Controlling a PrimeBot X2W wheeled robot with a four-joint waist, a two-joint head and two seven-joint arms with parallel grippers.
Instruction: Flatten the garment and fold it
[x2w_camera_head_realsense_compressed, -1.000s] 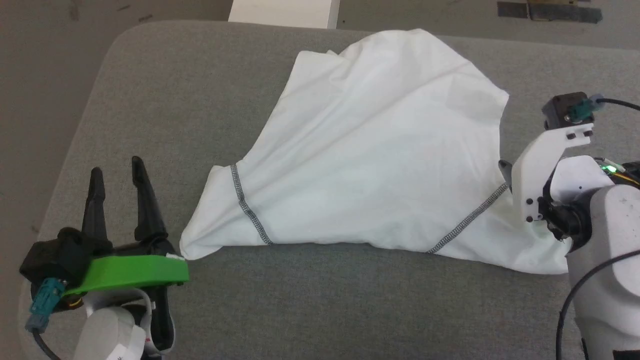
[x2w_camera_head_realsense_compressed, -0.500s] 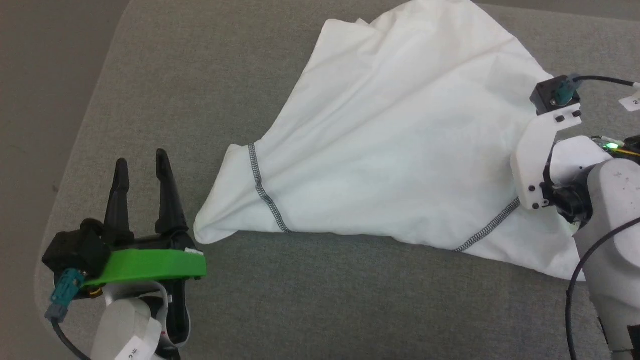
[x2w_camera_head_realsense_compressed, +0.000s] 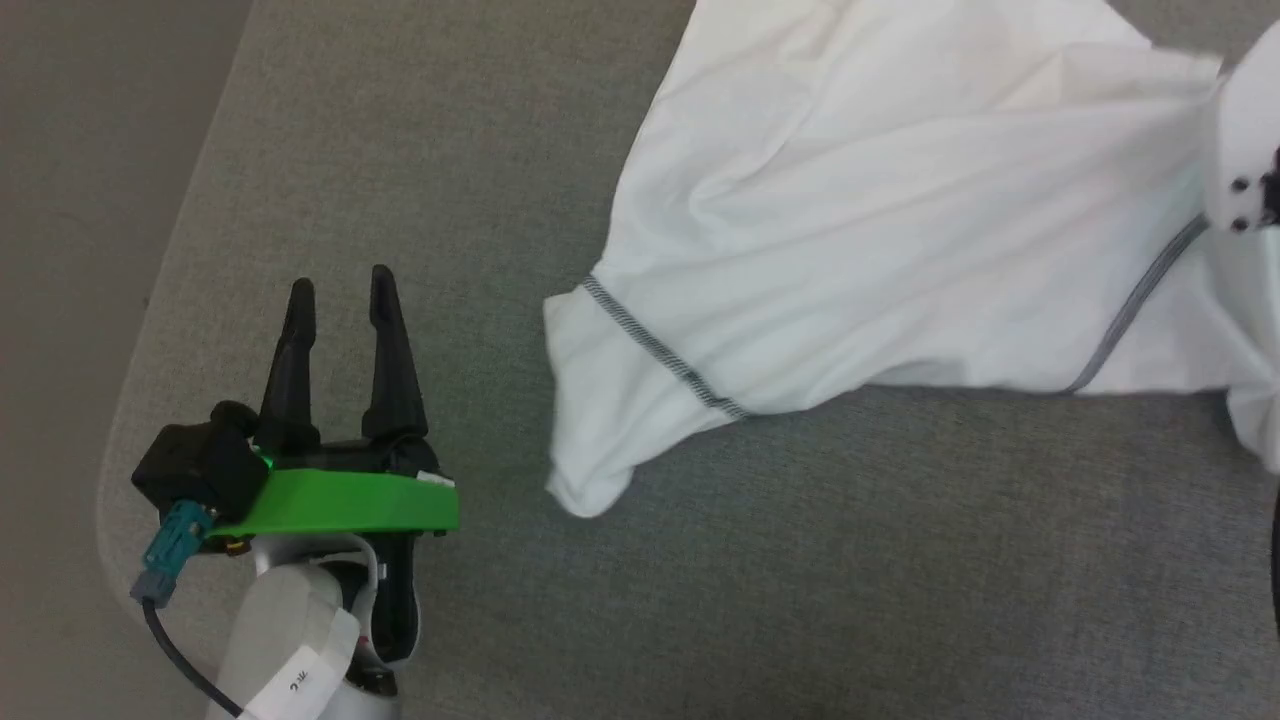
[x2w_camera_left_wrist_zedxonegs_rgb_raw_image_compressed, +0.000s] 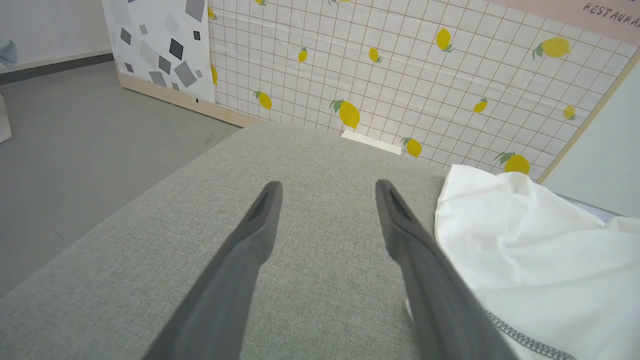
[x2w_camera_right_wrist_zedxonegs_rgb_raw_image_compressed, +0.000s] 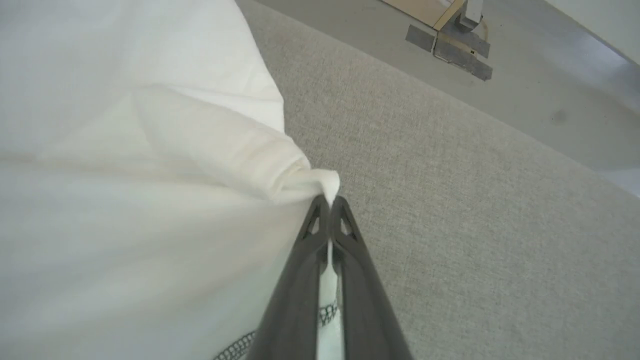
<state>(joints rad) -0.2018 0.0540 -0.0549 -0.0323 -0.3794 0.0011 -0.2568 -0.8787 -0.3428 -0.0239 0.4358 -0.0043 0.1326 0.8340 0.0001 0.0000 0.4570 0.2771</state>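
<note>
On the grey table (x2w_camera_head_realsense_compressed: 400, 150), your shirt (x2w_camera_head_realsense_compressed: 900, 200) sits bunched toward the right side. It isn't flat: long creases fan across the body, and the near left corner (x2w_camera_head_realsense_compressed: 585, 490) droops in a lump. The zigzag seams (x2w_camera_head_realsense_compressed: 660, 350) slant up from the near edge.

Your right gripper (x2w_camera_right_wrist_zedxonegs_rgb_raw_image_compressed: 327, 201) has its fingers pinched together on a gathered bit of shirt edge, with cloth pulled taut from that point. Your left gripper (x2w_camera_head_realsense_compressed: 342, 280) has its fingers spread wide with nothing between them. It hovers over bare table left of the shirt, near but not touching.

Progress, my read: early in flattening. One edge is grabbed, the other side isn't picked up yet, and no fold is made. Left to do: get the left gripper onto the lumped corner, stretch, lay flat, sort the sleeves, then fold.

Writing: the left wrist cam catches "RESTAURA" (x2w_camera_left_wrist_zedxonegs_rgb_raw_image_compressed: 612, 11) at the top right of the wall, cut off by the frame edge. The white tag (x2w_camera_head_realsense_compressed: 300, 685) on your left forearm has print too blurred to read. No brand visible on the shirt.
</note>
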